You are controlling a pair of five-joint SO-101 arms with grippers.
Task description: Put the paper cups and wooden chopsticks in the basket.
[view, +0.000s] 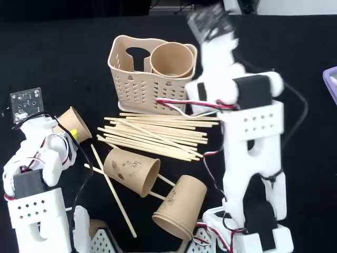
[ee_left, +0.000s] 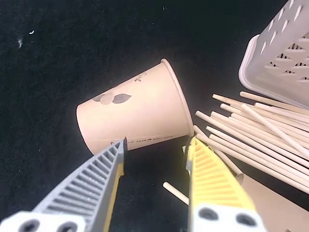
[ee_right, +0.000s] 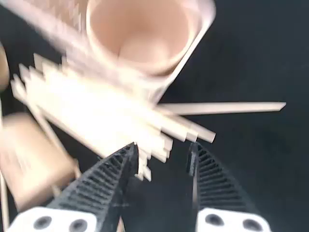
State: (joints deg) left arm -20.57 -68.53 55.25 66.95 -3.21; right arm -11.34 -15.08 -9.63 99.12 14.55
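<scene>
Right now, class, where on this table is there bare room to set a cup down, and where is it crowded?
Free: the black table left of the basket, and the strip right of the right arm. Crowded: in front of the basket, with chopsticks and three tipped cups.

Four paper cups (view: pixel 131 169): one at upper centre inside the single basket (view: pixel 138 87), three lying lower down. Too many wooden chopsticks (view: pixel 158 134) to count, well over a dozen.
</scene>
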